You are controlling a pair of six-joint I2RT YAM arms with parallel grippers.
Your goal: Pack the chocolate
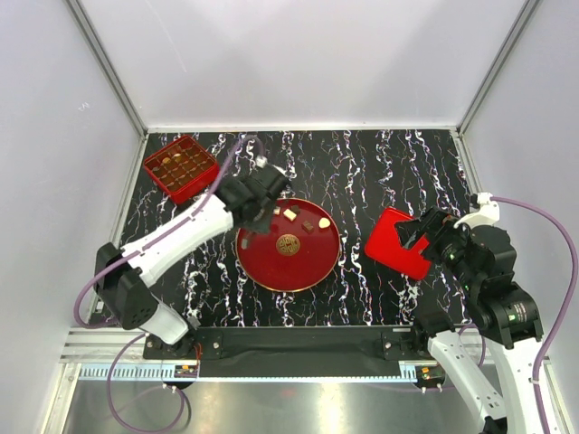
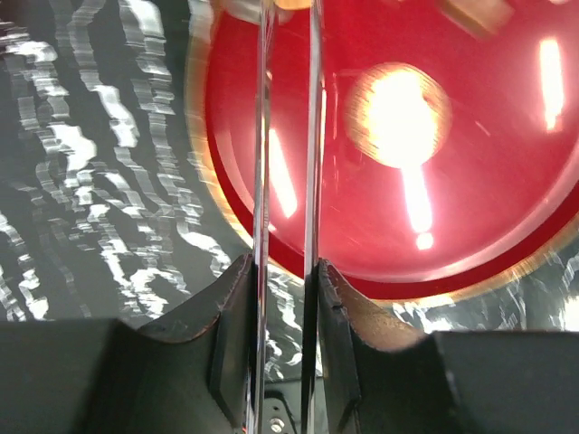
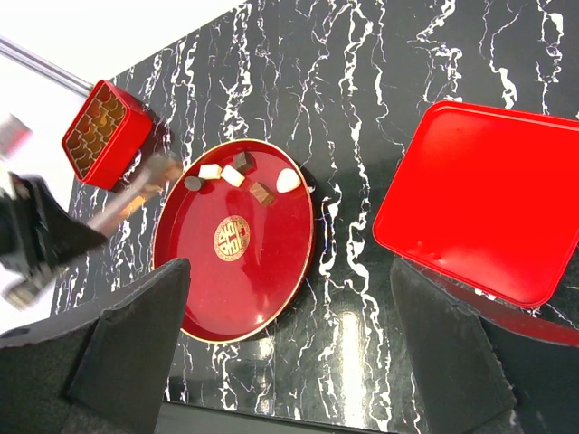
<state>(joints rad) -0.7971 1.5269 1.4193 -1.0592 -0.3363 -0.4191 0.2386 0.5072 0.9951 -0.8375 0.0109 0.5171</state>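
The desk (image 1: 380, 163) is glossy black, stone-patterned with white veins. At its centre lies a round, shiny red plate (image 1: 271, 271) with a thin gold rim and a flat gold emblem (image 1: 288, 244) in the middle. The chocolate (image 3: 233, 176) sits on the far part of the plate: small square and round pieces in cream, tan and dark brown, close together. Toward the far left corner stands a square red box (image 1: 163, 187) divided by a grid into small compartments; what they hold is too small to tell. A smooth red lid (image 1: 389, 240) with rounded corners lies flat to the right of the plate, apart from it. The left hand (image 2: 282, 267) has its black fingers pressed on a pair of thin, bright tongs (image 2: 263, 136), whose long blades run almost parallel with a narrow gap between them. Its wrist view shows this, blurred, over the plate's rim; the tips run off the top edge, so whether they pinch a piece I cannot tell. The right hand (image 3: 289, 269) hangs over the lid's right side, its matte black fingers spread wide with nothing between them. Its wrist view alone shows the pieces' shapes clearly.
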